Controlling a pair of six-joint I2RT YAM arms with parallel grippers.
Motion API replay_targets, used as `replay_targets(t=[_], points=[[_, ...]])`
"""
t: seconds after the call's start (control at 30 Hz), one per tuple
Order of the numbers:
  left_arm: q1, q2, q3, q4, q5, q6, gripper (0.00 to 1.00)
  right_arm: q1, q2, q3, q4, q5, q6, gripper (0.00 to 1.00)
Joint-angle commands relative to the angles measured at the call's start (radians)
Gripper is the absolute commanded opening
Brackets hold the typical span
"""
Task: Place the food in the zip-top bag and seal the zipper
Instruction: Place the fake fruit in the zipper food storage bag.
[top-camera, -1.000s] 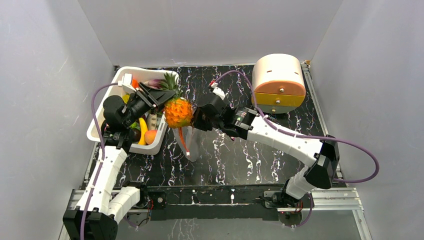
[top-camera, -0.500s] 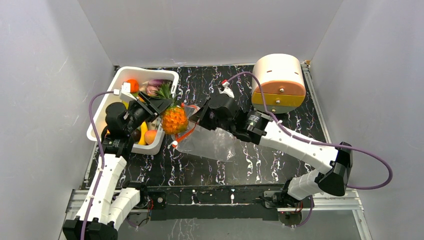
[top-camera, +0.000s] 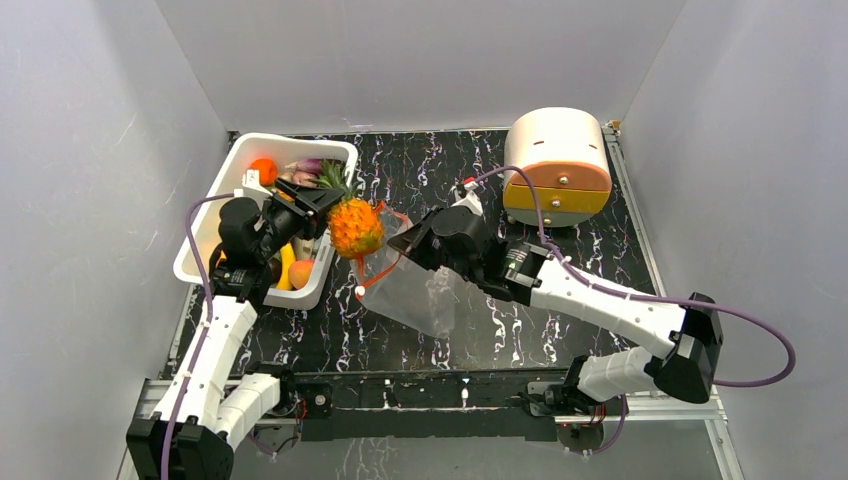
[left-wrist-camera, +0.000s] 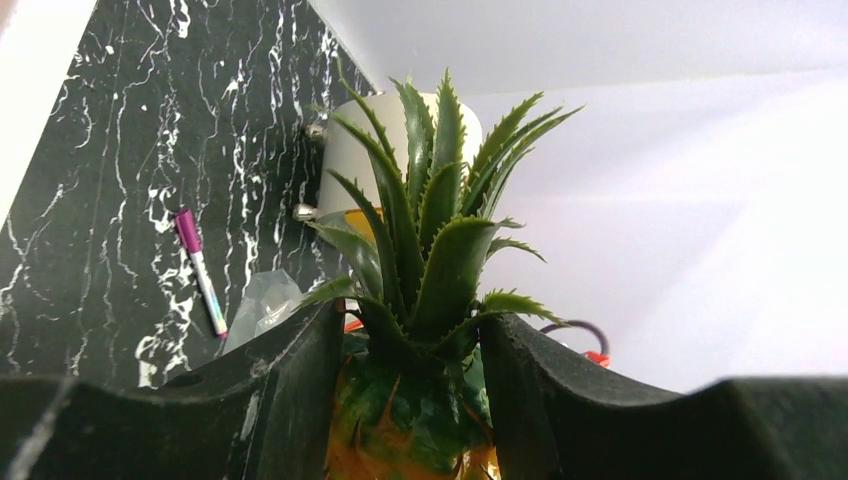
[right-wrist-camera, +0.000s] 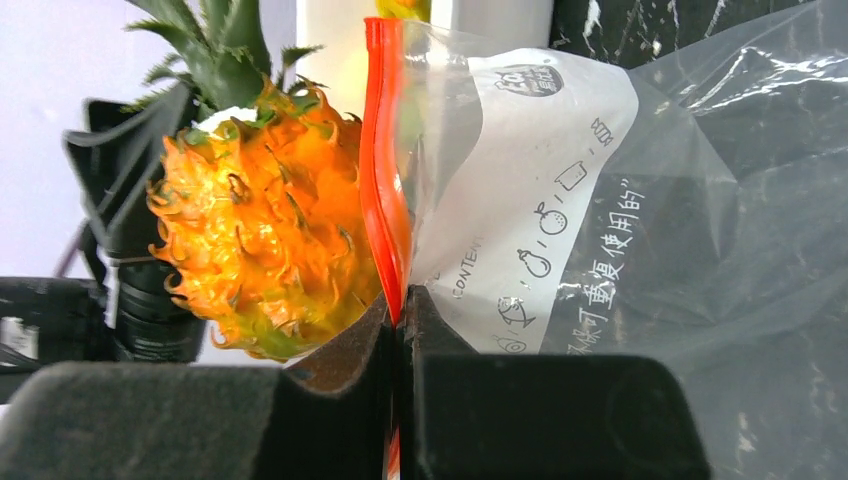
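My left gripper (top-camera: 322, 205) is shut on a toy pineapple (top-camera: 356, 227), pinching it at the base of its green crown (left-wrist-camera: 430, 250), and holds it in the air beside the bag's mouth. In the left wrist view the gripper (left-wrist-camera: 412, 400) has one finger on each side of the fruit. My right gripper (top-camera: 408, 240) is shut on the orange-red zipper (right-wrist-camera: 385, 200) of the clear zip-top bag (top-camera: 420, 288) and lifts that edge. In the right wrist view the gripper (right-wrist-camera: 398, 300) has the pineapple (right-wrist-camera: 260, 250) just left of the strip, outside the bag (right-wrist-camera: 620, 200).
A white tub (top-camera: 232, 160) at the left holds several more toy foods, among them an orange (top-camera: 263, 170) and a banana (top-camera: 287, 262). A round cream and orange drawer box (top-camera: 557, 165) stands at the back right. A purple pen (left-wrist-camera: 200, 270) lies on the black marbled table.
The bag, hanging narrow a second ago, now spreads out towards the right over the table. My right arm has shifted right and nearer. The pineapple dipped, then rose back beside the zipper.
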Motion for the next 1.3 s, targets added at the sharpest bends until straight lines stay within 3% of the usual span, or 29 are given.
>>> replay_targets(t=[0.0,0.23,0.4,0.53,0.7,0.93,1.1,1.27], points=[[-0.025,-0.015,0.007,0.089,-0.099,-0.114,0.10,0.003,-0.067,-0.015,0.162,0.088,0.080,0.00],[-0.079,-0.010,-0.097,0.271,-0.148,-0.269,0.11,0.003,-0.073,-0.029,0.222,0.132,0.139,0.00],[-0.099,-0.047,-0.067,0.186,-0.189,-0.323,0.10,0.001,-0.049,-0.070,0.307,0.096,0.126,0.00],[-0.117,-0.048,0.019,0.074,-0.182,-0.281,0.10,0.002,-0.041,-0.109,0.389,0.062,0.132,0.00],[-0.137,-0.113,-0.033,0.099,-0.245,-0.301,0.11,0.000,-0.074,-0.135,0.424,0.078,0.124,0.00],[-0.150,-0.084,-0.037,0.138,-0.248,-0.026,0.10,-0.004,-0.142,-0.216,0.508,0.057,0.210,0.00],[-0.180,-0.088,-0.093,0.215,-0.273,0.069,0.08,-0.011,-0.154,-0.181,0.502,0.091,0.185,0.00],[-0.212,-0.074,-0.036,0.153,-0.296,0.236,0.07,-0.018,-0.133,-0.153,0.502,0.053,0.183,0.00]])
